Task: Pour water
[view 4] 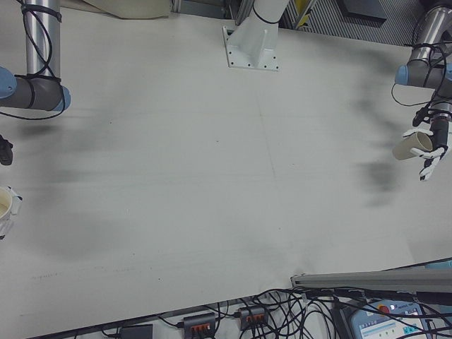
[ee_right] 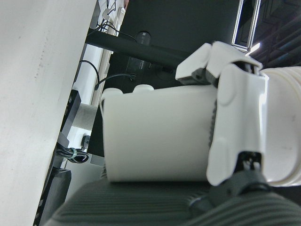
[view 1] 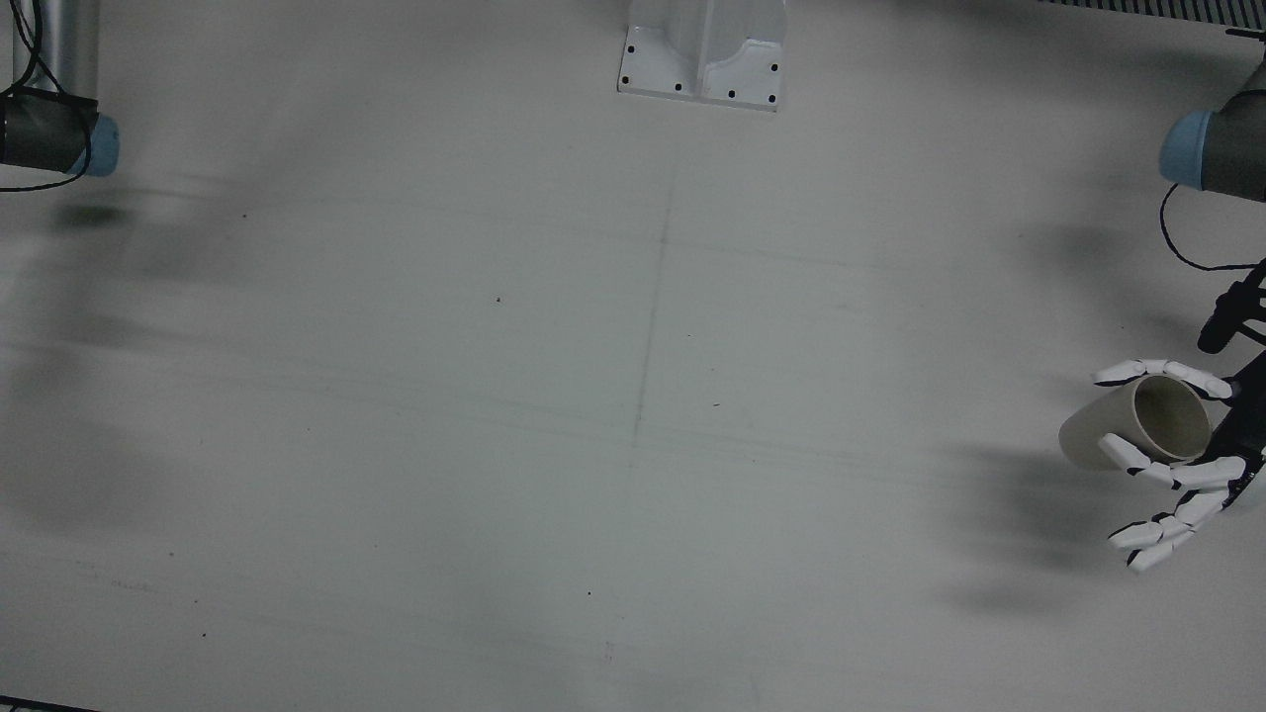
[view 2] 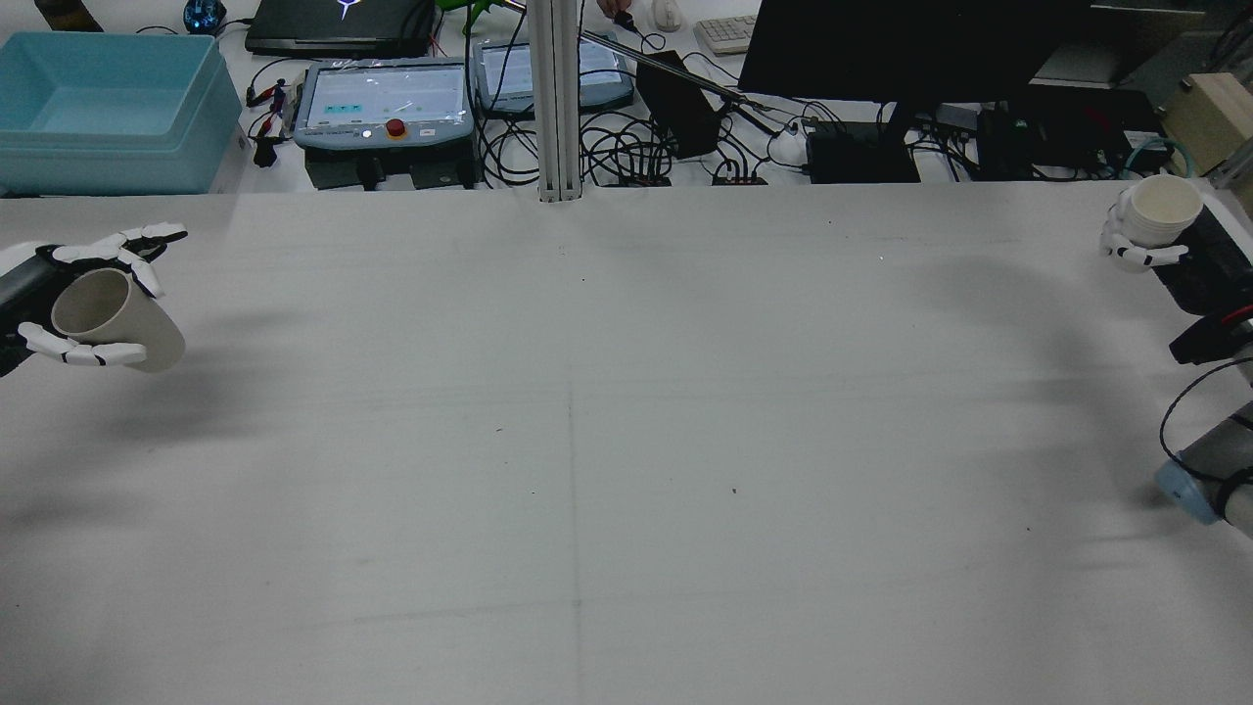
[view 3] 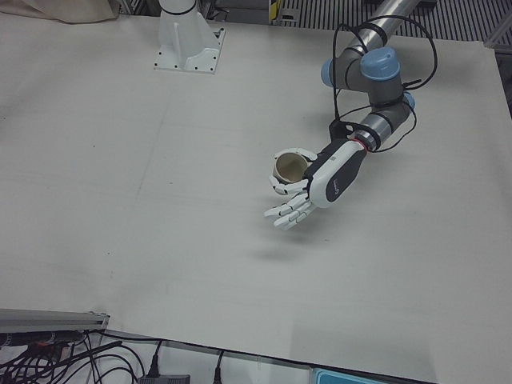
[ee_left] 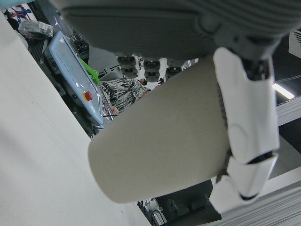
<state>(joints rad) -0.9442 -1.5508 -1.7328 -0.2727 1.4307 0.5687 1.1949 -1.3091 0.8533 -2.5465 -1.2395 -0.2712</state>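
My left hand point(view 2: 59, 257) is shut on a beige paper cup point(view 2: 127, 318) at the far left of the rear view, above the table. The cup is tilted, and its open mouth shows in the front view point(view 1: 1172, 415). The same hand point(view 3: 320, 180) and cup point(view 3: 288, 166) show in the left-front view. My right hand point(view 2: 1136, 250) is shut on a white cup point(view 2: 1165, 206) at the far right table edge, mouth up. The white cup fills the right hand view point(ee_right: 155, 134). The two cups look empty.
A white pedestal base point(view 1: 704, 59) stands at the table's robot side. Beyond the far edge are a blue bin point(view 2: 108, 108), a teach pendant point(view 2: 382, 103), cables and a monitor. An aluminium post point(view 2: 554, 98) rises at the far edge centre.
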